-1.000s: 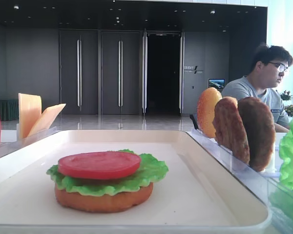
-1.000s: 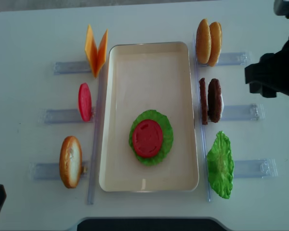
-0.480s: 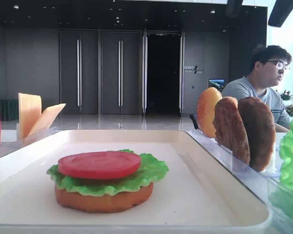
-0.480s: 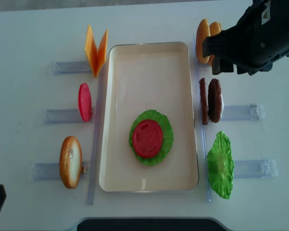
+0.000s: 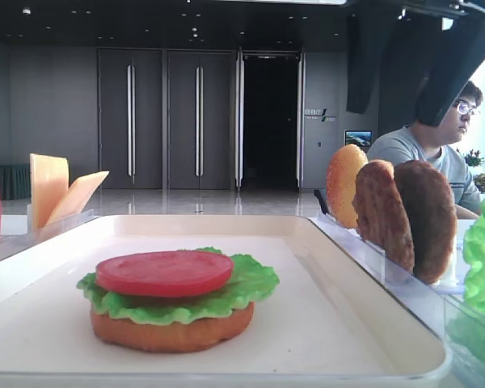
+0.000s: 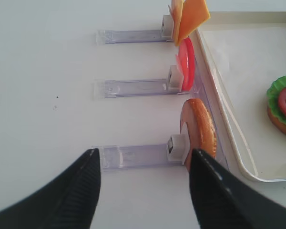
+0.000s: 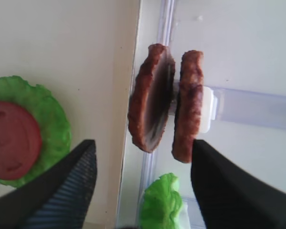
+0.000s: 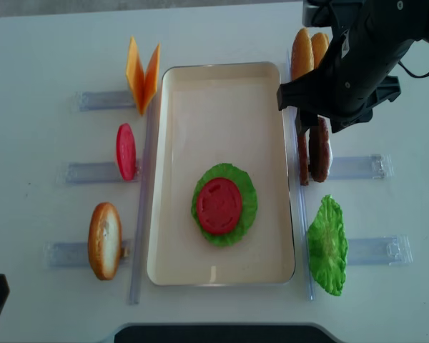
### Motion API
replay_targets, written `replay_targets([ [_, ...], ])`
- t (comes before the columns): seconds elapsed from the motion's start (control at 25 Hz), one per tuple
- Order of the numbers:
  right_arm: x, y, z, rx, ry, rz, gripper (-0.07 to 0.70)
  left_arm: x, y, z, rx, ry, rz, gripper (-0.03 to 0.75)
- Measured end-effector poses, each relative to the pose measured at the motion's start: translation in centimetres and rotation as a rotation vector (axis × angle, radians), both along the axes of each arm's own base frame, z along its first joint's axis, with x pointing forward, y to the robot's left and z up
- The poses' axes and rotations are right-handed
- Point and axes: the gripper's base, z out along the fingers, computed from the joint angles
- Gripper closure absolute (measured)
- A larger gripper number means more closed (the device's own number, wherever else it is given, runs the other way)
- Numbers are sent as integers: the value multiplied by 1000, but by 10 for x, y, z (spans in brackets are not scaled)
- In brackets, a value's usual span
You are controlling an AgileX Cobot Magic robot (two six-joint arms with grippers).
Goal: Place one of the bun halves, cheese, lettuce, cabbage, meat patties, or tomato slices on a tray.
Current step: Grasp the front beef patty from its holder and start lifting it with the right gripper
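Observation:
On the cream tray lies a stack: a bun half, lettuce and a tomato slice. Two brown meat patties stand on edge in a clear holder right of the tray. My right gripper hangs open just above them, one finger on each side, touching neither. It shows as dark fingers in the low view. More buns, loose lettuce, cheese, a tomato slice and a bun half stand in holders. My left gripper is open and empty beside that bun half.
Clear plastic holders line both long sides of the tray. A man sits behind the table at the far right. The white tabletop stretches out left of the holders.
My right arm has swung in from the table's right edge to above the meat patties, its jaws widening a little. The left arm and the food have not moved.

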Motion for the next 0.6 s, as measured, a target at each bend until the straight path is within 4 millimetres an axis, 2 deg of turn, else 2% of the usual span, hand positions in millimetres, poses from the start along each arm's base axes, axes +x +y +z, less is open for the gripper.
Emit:
replay_targets([
  [0.6, 14, 11, -29, 12, 45, -10, 216, 0, 0, 0, 0, 0, 0, 263],
])
